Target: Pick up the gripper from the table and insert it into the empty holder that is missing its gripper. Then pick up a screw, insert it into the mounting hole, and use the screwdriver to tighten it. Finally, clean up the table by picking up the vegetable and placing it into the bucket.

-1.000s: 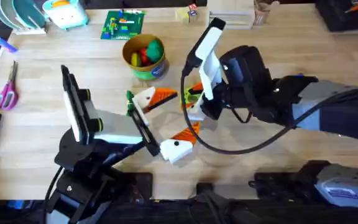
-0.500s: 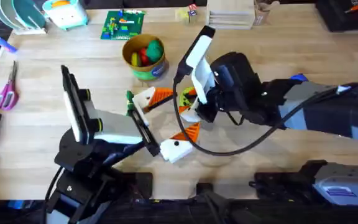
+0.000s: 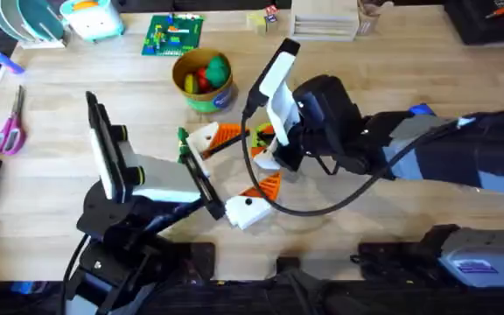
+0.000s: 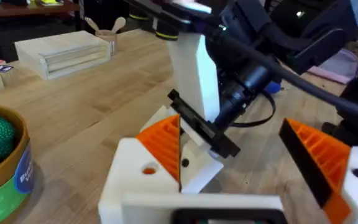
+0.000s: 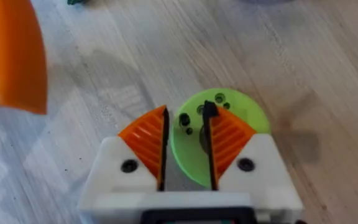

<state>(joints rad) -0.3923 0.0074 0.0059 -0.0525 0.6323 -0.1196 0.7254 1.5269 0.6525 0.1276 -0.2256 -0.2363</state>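
My left gripper rests open on the table, both white fingers faced with ribbed orange. The finger nearer the bucket is the holder. An orange gripper piece is seated in it, and orange shows through its mounting hole. My right gripper hangs just above a round green disc, its pads a narrow gap apart. A small black screw stands at one pad's tip. The yellow bucket holds toy vegetables. A bright blue sliver, perhaps the screwdriver, peeks from behind the right arm.
Pink-handled scissors lie at the far left. A green brick plate and wooden boxes line the back edge. A small dark-green item sits by the left gripper's far finger. The right arm's cable loops over the table.
The right arm has shifted left, bringing its gripper over the green disc. The left arm has not moved.
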